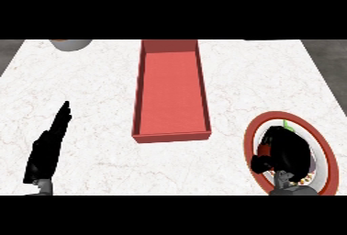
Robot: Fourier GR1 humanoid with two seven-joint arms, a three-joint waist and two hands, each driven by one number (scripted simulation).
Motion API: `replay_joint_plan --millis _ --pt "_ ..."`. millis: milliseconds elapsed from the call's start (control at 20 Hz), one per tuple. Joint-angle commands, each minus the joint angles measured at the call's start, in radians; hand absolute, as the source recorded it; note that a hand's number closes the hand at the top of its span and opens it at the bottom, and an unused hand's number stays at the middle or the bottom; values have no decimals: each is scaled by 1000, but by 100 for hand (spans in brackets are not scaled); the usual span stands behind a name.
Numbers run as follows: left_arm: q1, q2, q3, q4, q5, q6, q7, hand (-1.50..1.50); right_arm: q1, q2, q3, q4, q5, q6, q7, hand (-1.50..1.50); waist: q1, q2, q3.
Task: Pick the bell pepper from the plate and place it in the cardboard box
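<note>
1. The left hand (46,149) rests open on the surface (88,92), fingers straight, idle.
2. The box (169,87) sits mid-surface, open to receive.
3. The right hand (283,153) curls its fingers over the pepper (287,125), mostly hidden on the plate (325,151), apparently gripping to lift.

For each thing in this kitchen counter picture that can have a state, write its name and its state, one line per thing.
Cardboard box: open-topped, nothing in it, lying flat on the counter.
Plate: flat on the counter, right hand over it.
Bell pepper: on the plate, mostly hidden; only red and a green bit show.
Right hand: fingers curled round the bell pepper.
Left hand: open, fingers straight, holding nothing.
Bowl: at the far edge, cut off.
</note>
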Motion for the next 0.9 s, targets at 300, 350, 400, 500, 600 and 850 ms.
replay_joint_plan --millis 300,350,400,500,600,850 --pt "-34 5 3 28 3 -16 -5 0 13 99 325 -459 176 31 335 150 22 10 6" --pt "10 5 -3 13 8 -26 -47 0 -27 99 325 -479 190 17 322 150 32 10 6" --pt "20 -3 -18 -36 5 -26 -12 0 -89 99 341 -482 183 21 349 150 44 10 7" --pt "-16 -3 -9 4 -16 -2 -11 0 -100 99 359 -495 176 -43 295 150 38 14 7" --pt "-23 -30 -41 -52 -19 0 44 0 -181 100 430 -483 173 -59 368 150 47 14 7" --pt "-12 -1 1 -32 8 -28 9 0 -424 100 400 -411 73 -5 440 150 48 16 7"
